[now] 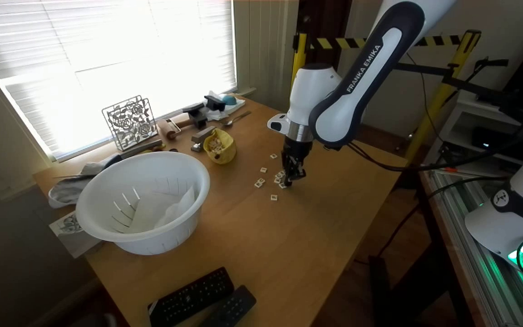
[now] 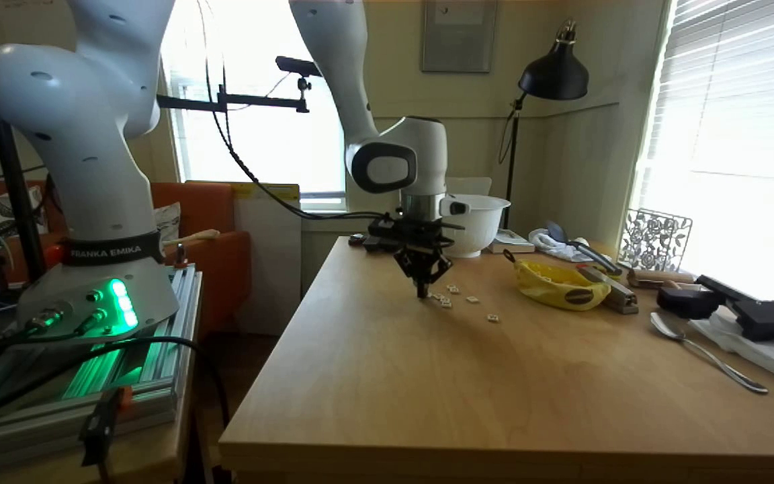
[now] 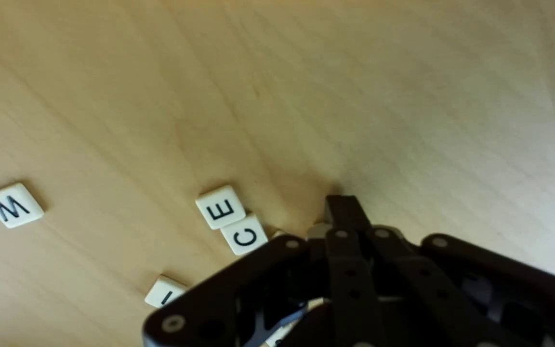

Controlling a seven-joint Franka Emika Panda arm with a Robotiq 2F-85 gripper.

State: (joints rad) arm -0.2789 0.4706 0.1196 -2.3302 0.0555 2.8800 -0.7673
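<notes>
My black gripper points down at the table in both exterior views [image 1: 288,182] [image 2: 422,294]. Its fingertips [image 3: 347,207] are together in the wrist view, with nothing visible between them. They are at or just above the tabletop, beside a cluster of small white letter tiles. In the wrist view an E tile [image 3: 220,207] touches a C tile [image 3: 244,234] left of the fingers. An I tile [image 3: 165,291] is partly hidden by the gripper. A tile reading W or M [image 3: 13,206] lies farther left. More tiles are mostly hidden under the gripper.
A yellow pouch [image 1: 221,150] with tiles inside stands near a stapler [image 1: 203,134]. A large white bowl [image 1: 200,200] and two black remotes [image 1: 191,295] are on the table [image 1: 316,227]. A spoon [image 2: 709,353], a rolling pin [image 1: 170,129] and a metal holder [image 1: 130,122] lie toward the window.
</notes>
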